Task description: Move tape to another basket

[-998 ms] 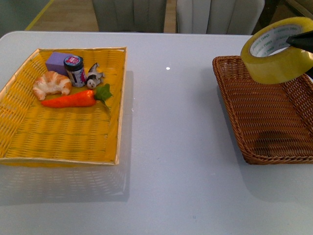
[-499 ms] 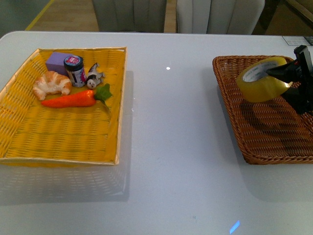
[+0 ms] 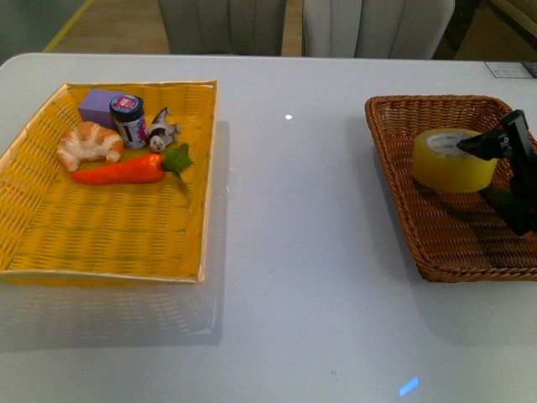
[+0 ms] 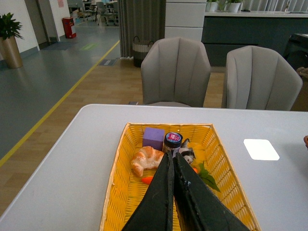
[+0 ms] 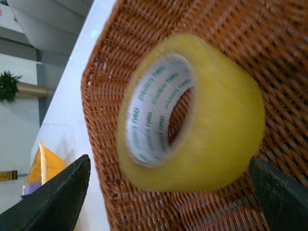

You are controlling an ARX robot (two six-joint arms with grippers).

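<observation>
The tape (image 3: 453, 159), a wide yellowish roll with a white core and green lettering, lies tilted in the far part of the brown wicker basket (image 3: 470, 248) at the table's right. My right gripper (image 3: 472, 171) stands open around the roll, one dark finger on each side and apart from it. In the right wrist view the tape (image 5: 192, 115) is slightly blurred on the basket's weave (image 5: 269, 53), between the spread fingers of the right gripper (image 5: 169, 163). My left gripper (image 4: 171, 157) is shut and empty, high above the yellow tray (image 4: 120, 192).
A yellow woven tray (image 3: 101, 231) sits at the left of the white table with a croissant (image 3: 88, 141), a carrot (image 3: 122, 172), a purple block (image 3: 99, 105), a small jar (image 3: 127, 120) and a little figure (image 3: 162, 130). Two grey chairs (image 4: 175, 72) stand behind the table.
The tape came down from above the brown basket's far rim onto its floor. My right gripper lowered with it and opened, letting it go.
</observation>
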